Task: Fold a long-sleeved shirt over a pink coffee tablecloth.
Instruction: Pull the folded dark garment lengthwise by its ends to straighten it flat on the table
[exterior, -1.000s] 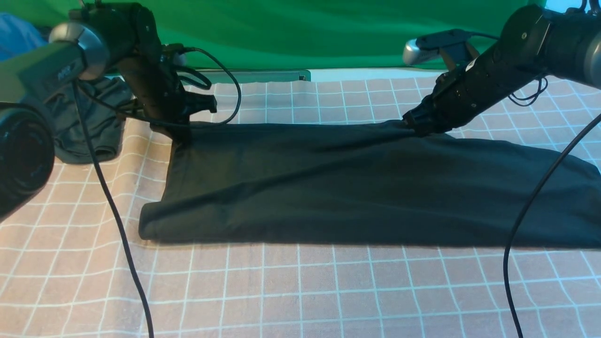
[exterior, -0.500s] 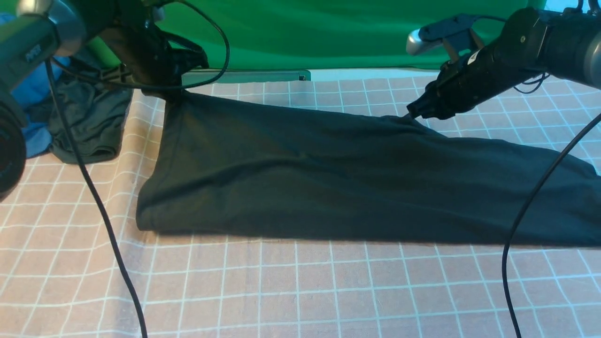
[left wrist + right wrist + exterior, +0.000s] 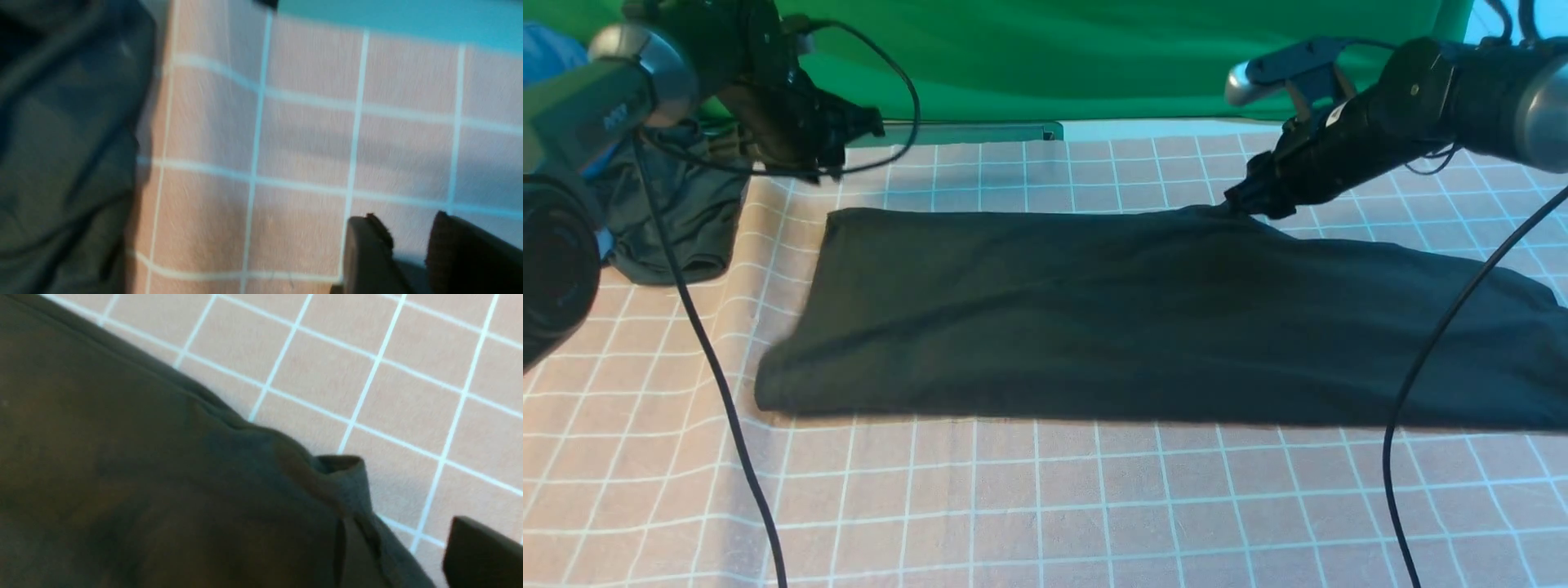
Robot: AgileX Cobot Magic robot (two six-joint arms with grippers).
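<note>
Long-sleeved shirt [image 3: 1045,327]: dark, lying across the pink coffee tablecloth [image 3: 1013,506] as a long, low band, running out past the right edge of the front view. Far left, a smaller dark garment [image 3: 682,212], bunched, near the shirt but apart from it. My left claw [image 3: 408,241] is spread, nothing pinched, above the cloth just beyond the shirt's far left corner. Risk here: if I come down short of that corner, I'd likely close on tablecloth and drag it; swing wide and I could snag the small garment. Middle: shallow creases run slantwise through the shirt; a pull from one end only would probably skew the layers and set those creases in. Right: my right claw [image 3: 408,539] has its jaws apart, one finger against the raised bit of the shirt's far edge. Moving off sideways from here could catch that peak and tug the edge crooked. Dangling cable [image 3: 1437,335] crosses the right part in view; might brush the fabric if the arm swings.
</note>
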